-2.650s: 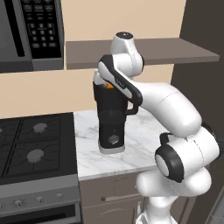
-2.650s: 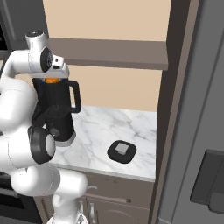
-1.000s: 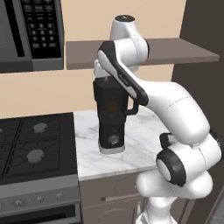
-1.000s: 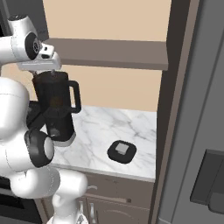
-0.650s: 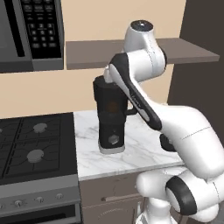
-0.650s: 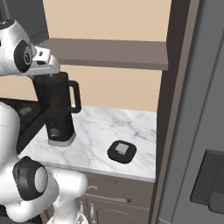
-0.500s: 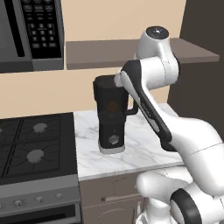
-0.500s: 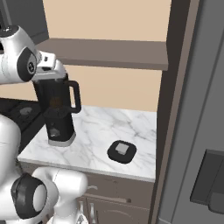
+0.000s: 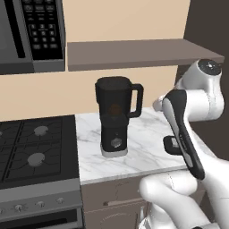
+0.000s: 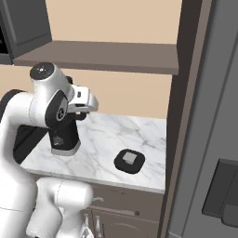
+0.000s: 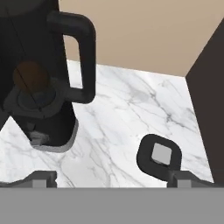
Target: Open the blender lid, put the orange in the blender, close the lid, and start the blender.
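My blender (image 9: 114, 118) stands upright, open-topped, orange (image 9: 115, 109) inside the jar; its lid (image 10: 129, 161) lies flat on the marble nearby

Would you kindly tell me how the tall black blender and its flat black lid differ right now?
The tall black blender stands upright at the marble counter's left; the flat black lid lies low, off the jar, to its right. The blender holds an orange; the lid bears a grey square plug. Both are black and rest on the counter.

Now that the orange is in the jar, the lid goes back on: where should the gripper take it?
By the grey plug of the lid, from straight above: it lies flat on the counter, plug up, with bare marble around it. The gripper looks open.
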